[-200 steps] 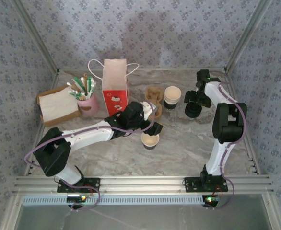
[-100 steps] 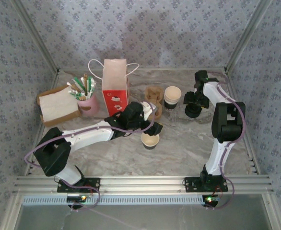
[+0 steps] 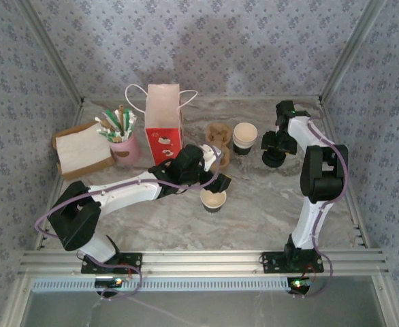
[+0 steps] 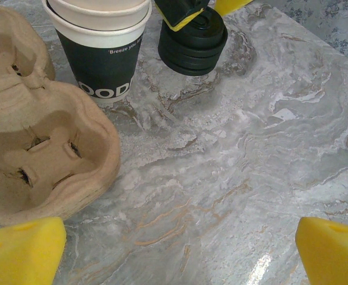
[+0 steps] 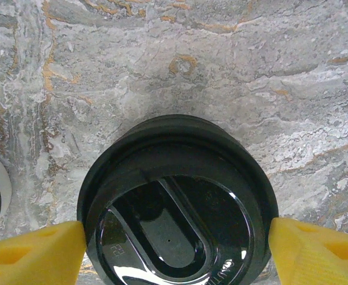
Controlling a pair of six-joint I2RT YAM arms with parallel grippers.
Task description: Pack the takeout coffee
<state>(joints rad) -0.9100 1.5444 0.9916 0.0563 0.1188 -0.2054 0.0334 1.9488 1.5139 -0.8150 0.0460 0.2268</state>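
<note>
Right gripper (image 5: 177,230) straddles the black lid (image 5: 174,172) — grip unclear (pads cropped); left gripper (image 4: 181,237) spread wide.

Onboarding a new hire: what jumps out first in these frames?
First the tall red paper bag at the table's back centre. Then the round black plastic lid, flanked by the right hand's yellow fingers, far right, and the left hand beside an open black paper cup mid-table.

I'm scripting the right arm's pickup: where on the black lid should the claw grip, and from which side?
Pinch the black lid by opposite edges of its round rim, coming straight down. It lies flat, top up, on a stack of lids, so only the rim offers opposing faces. The right claw straddles it that way; contact is unclear.
</note>
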